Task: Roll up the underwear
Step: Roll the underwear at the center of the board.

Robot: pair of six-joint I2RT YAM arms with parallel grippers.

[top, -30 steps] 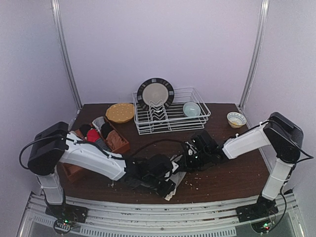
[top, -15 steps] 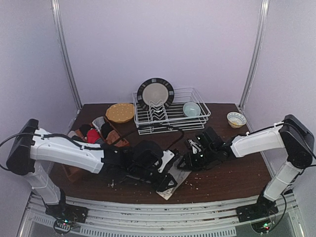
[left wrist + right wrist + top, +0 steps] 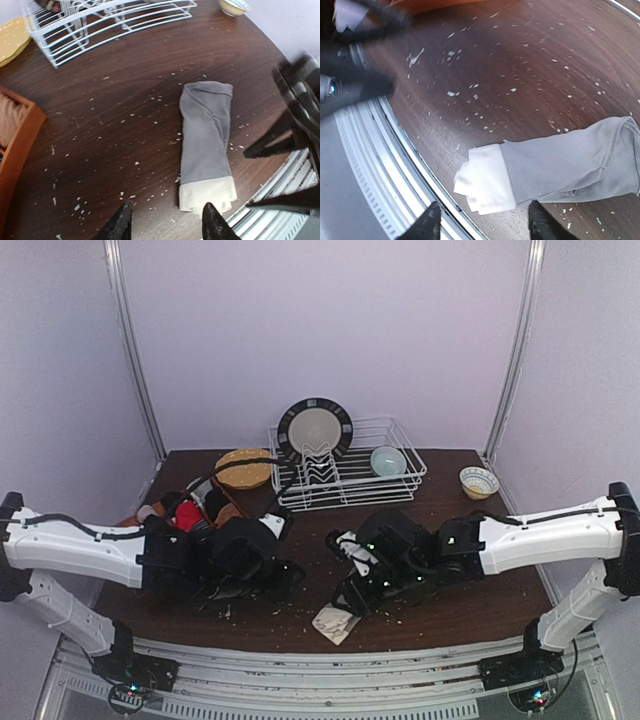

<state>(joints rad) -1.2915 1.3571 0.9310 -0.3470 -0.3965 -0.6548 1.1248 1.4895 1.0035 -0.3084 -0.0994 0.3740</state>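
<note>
The dark table (image 3: 125,90), speckled with crumbs, carries the grey-beige underwear (image 3: 205,140) near its front edge. It is folded into a long strip with the pale waistband nearest. The left gripper (image 3: 165,220) hovers just left of it, fingers spread and empty. The right gripper (image 3: 482,222) hangs above it, equally spread. Rolling well likely means pinching one short end squarely, turning tightly and keeping the edges aligned. Other garments (image 3: 188,514) sit in the wooden tray (image 3: 22,137), far left.

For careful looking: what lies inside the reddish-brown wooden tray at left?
A red cloth garment, a black one and an orange-brown one show; the white left arm hides the tray's nearer part.
</note>
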